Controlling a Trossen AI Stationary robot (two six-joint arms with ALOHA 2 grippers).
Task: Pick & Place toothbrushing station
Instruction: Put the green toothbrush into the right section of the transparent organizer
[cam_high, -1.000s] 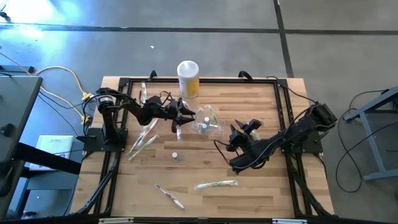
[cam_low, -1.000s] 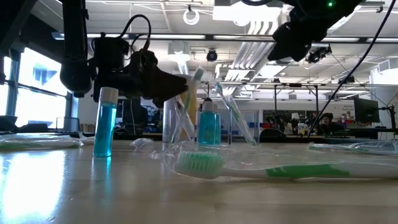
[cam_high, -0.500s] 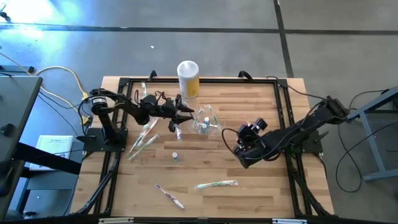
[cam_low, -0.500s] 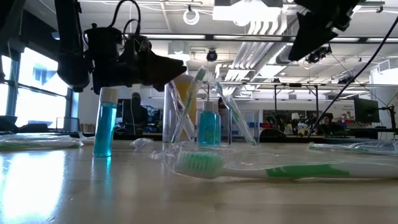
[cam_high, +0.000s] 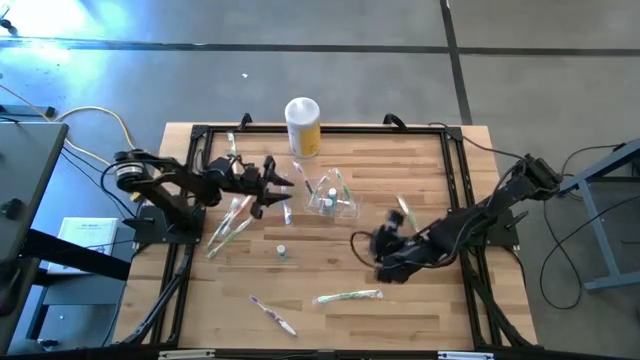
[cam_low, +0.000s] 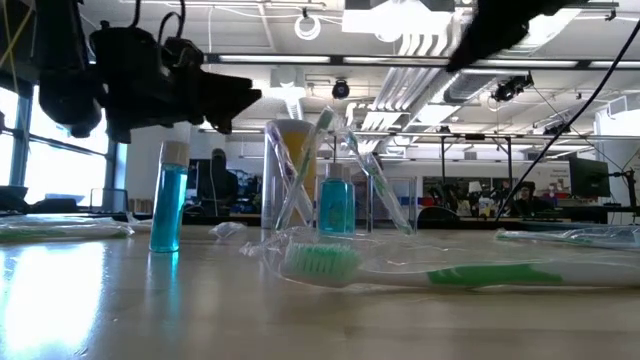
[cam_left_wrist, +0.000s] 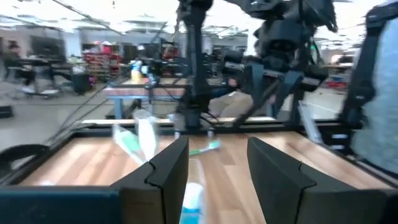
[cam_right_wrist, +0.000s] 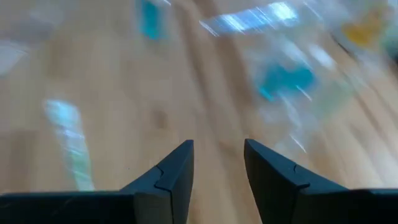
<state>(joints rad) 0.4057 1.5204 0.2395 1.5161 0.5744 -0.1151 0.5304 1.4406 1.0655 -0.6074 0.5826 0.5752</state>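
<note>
The clear holder stands mid-table with a green toothbrush and a small blue bottle upright inside it. My left gripper hovers open to its left, raised off the table, pointing toward it; a white-capped blue tube shows low between its fingers, apart from them. My right gripper hangs open over bare wood to the holder's right and nearer, tipped down, with nothing between its fingers. A wrapped green toothbrush lies flat near the front edge.
A small blue bottle stands alone nearer than the holder. Wrapped toothbrushes lie at the left, and a pink one lies near the front edge. A tall yellow canister stands at the far edge. A black frame borders the table.
My left gripper has drawn back from the holder toward the table's left edge and risen, still open. My right gripper has swung toward the near edge and tipped its fingers downward, still open. The holder and the toothbrushes have stayed in place.
</note>
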